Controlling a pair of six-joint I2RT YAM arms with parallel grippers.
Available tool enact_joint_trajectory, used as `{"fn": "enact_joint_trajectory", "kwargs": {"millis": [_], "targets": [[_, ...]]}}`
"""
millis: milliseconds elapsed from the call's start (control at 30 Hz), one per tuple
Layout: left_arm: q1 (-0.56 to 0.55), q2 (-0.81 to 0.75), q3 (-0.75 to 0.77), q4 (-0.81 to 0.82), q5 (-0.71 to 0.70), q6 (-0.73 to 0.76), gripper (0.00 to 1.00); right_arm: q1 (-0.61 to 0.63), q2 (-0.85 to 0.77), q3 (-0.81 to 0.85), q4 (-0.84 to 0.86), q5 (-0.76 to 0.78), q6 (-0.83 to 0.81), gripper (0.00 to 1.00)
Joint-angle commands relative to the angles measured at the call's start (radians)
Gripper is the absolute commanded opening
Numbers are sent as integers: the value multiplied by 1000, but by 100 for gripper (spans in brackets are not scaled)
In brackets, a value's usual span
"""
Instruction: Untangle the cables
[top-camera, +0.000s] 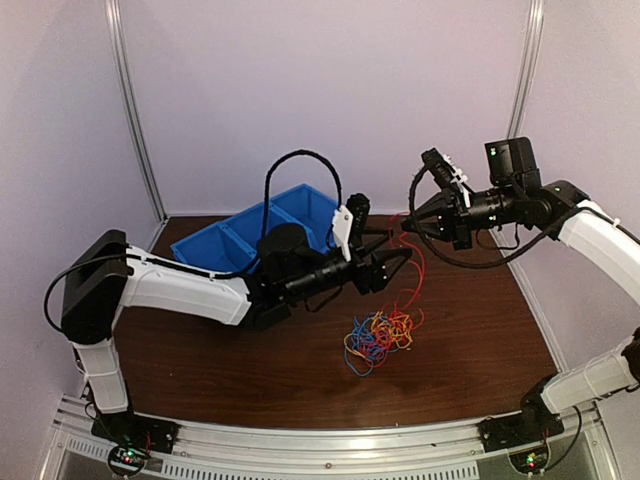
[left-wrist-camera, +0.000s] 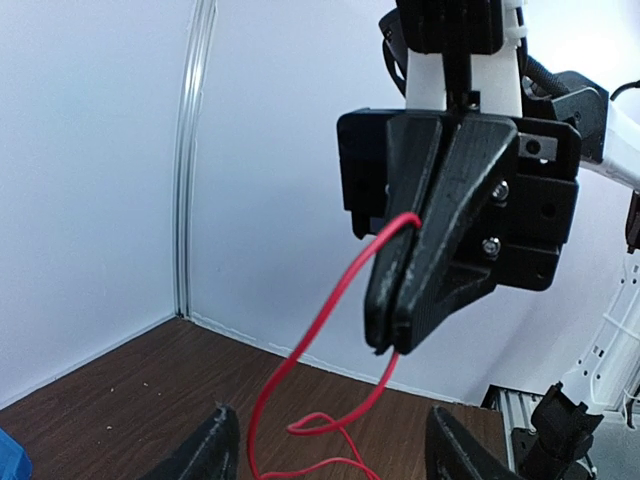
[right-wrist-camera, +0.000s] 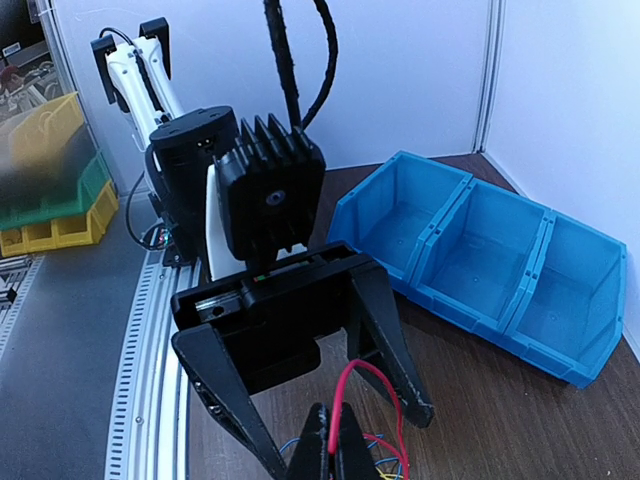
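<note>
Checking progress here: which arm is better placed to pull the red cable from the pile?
Right, probably: the right gripper is shut on the red cable, which trails down to the pile. The left gripper stands open, gripping nothing.

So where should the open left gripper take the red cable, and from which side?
Probably take the red cable on its single strand hanging just below the shut right gripper. Bring the left gripper in level from its own side, jaws straddling the strand: there it hangs in the air, clear of the tangle on the table.
</note>
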Motion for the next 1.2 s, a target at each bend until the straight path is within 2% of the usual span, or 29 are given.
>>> {"fn": "enact_joint_trajectory", "kwargs": {"millis": [0, 200, 300, 500, 567, 700, 900, 967, 1167], "targets": [[17, 47, 32, 120, 15, -49, 62, -1, -17, -2, 21, -32, 6, 0], [33, 85, 66, 168, 107, -61, 39, -1, -23, -5, 14, -29, -1, 0], [33, 91, 74, 166, 134, -57, 16, -1, -26, -9, 14, -21, -1, 0], [33, 77, 49, 190, 133, -48, 0, -1, -26, 2, 13, 2, -4, 0], [35, 62, 31, 201, 129, -43, 0, -1, -25, 3, 13, 6, -1, 11], [40, -7, -20, 178, 94, -14, 0, -27, -33, -4, 37, 7, 24, 48], [55, -156, -95, 69, 14, 30, 0, -55, -16, -100, 83, 47, -36, 77], [55, -184, -120, 68, 4, 21, 0, -55, 3, -161, 113, 26, -70, 80], [55, -254, -203, 57, -116, -32, 0, -37, 87, -264, 186, 14, -153, 79]]}}
